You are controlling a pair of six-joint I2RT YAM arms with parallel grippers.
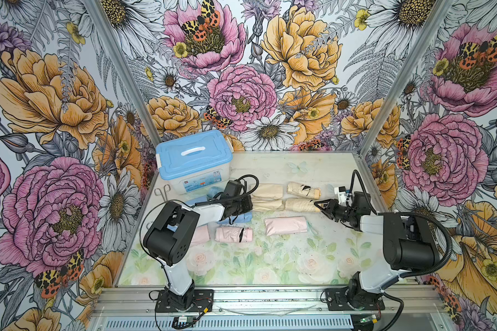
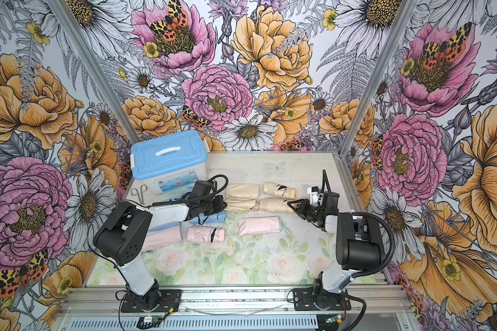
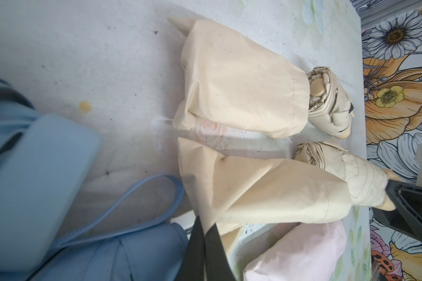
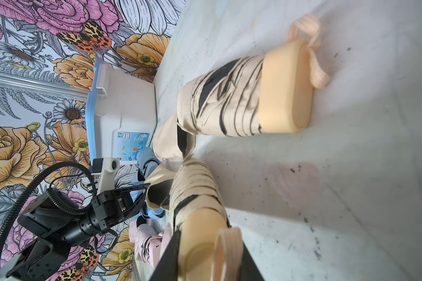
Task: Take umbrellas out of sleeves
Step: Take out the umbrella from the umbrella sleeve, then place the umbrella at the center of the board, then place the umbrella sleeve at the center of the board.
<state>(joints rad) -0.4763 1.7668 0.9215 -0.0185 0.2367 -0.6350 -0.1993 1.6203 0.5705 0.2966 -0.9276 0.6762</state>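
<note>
Cream-yellow wrinkled folded umbrella (image 1: 300,205) lies right of centre in both top views, and it's the one in play! The right gripper (image 1: 319,207) is clamped on its stubby tan handle (image 4: 197,238). The right wrist view shows black fingers (image 4: 168,258) on either side of the handle and woven wrist loop, because that hard end is the only firm purchase on such a soft bundle.

Across from it, the left gripper (image 3: 206,243) is pinched tight on the closed corner of the limp cream-yellow fabric sleeve (image 3: 253,189), at the bottom centre of the left wrist view. One arm anchors the pouch and the other has the umbrella. They hold opposite ends, so a pull apart along the length should slide one off the other. The canopy tip sits right at the sleeve's mouth. I cannot tell whether it is fully clear, but it looks nearly free.

Just above this pair in the top views, a second cream-yellow sleeve (image 1: 268,191) and a second cream-yellow umbrella (image 1: 303,190) lie end to end, apparently separated. Lower down, a pink wrinkled umbrella (image 1: 233,234) lies bare. To its right, a plump pink fabric sleeve (image 1: 284,225) shows a greenish loop at its end, and my read is that this one has yet to be emptied. The blue-lidded plastic box (image 1: 194,154) stands at the upper left of the tabletop, out of the pulling line.
</note>
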